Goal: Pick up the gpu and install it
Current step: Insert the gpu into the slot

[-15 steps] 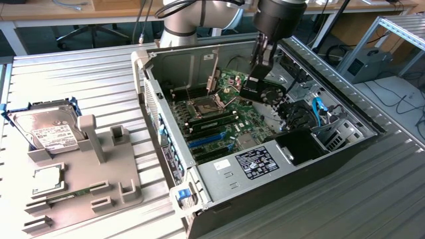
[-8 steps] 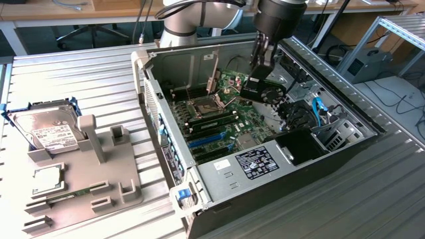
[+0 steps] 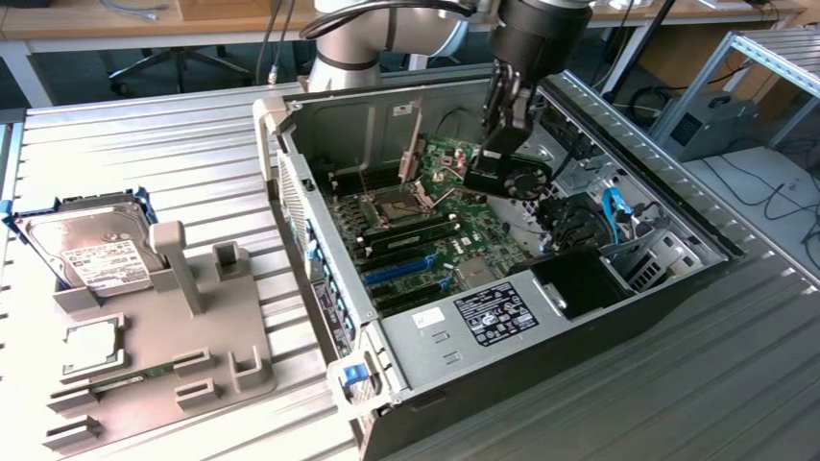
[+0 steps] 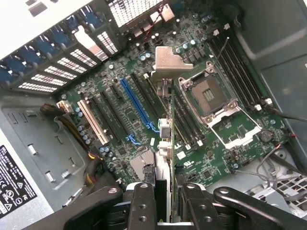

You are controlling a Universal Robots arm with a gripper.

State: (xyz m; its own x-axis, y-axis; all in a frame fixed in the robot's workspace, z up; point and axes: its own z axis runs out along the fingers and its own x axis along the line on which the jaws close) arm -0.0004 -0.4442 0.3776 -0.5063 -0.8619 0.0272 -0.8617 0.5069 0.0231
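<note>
Gripping the gpu (image 3: 513,180), the pincer (image 4: 164,199) stands half-closed.

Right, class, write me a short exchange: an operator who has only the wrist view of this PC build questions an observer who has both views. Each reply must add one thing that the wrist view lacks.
Operator: I see the gpu edge-on in the hand. What is on its face?
Observer: A dark round fan, turned toward the exterior view's right.
Operator: And what lies outside the computer case?
Observer: A hard drive rests in a grey holder at the exterior view's left of the case.
</note>
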